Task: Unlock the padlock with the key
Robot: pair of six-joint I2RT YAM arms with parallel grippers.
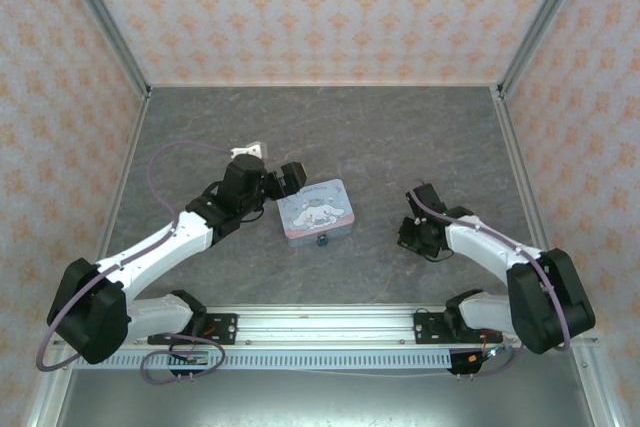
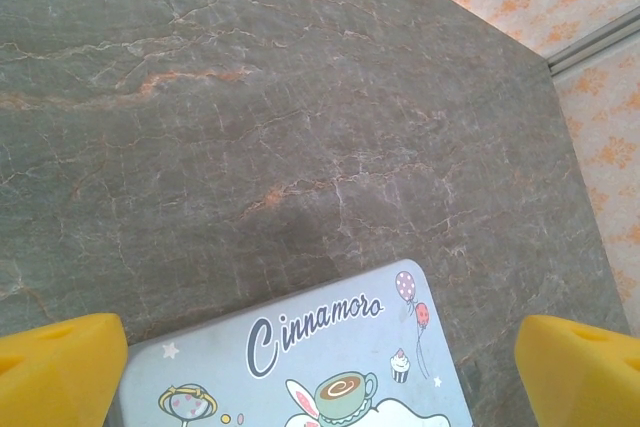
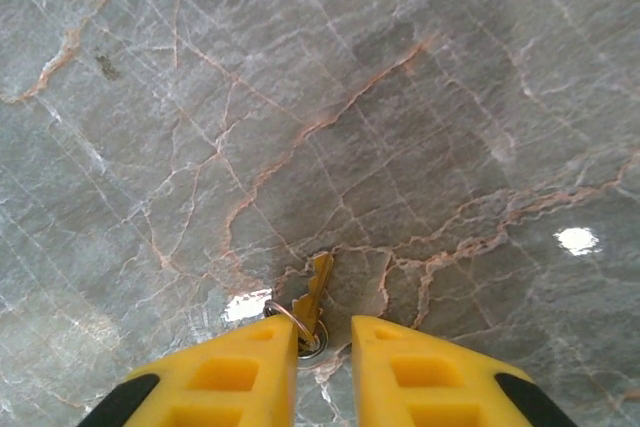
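Observation:
The small brass key (image 3: 317,289) lies flat on the marble table on a metal ring, blade pointing away from me. My right gripper (image 3: 324,332) is low over it, its yellow fingers a narrow gap apart around the key's head; the left finger (image 3: 255,362) touches the ring, and the key is not clamped. In the top view that right gripper (image 1: 411,236) sits right of centre. The tiny teal padlock (image 1: 323,241) hangs at the near edge of the pastel cartoon tin (image 1: 318,208). My left gripper (image 1: 290,178) stands wide open at the tin's far left corner, holding nothing.
The left wrist view looks over the tin's lid (image 2: 330,357), between the left gripper's yellow fingertips (image 2: 60,362). The small white block (image 1: 250,151) on the left arm is its wrist camera. Patterned walls enclose the table on three sides.

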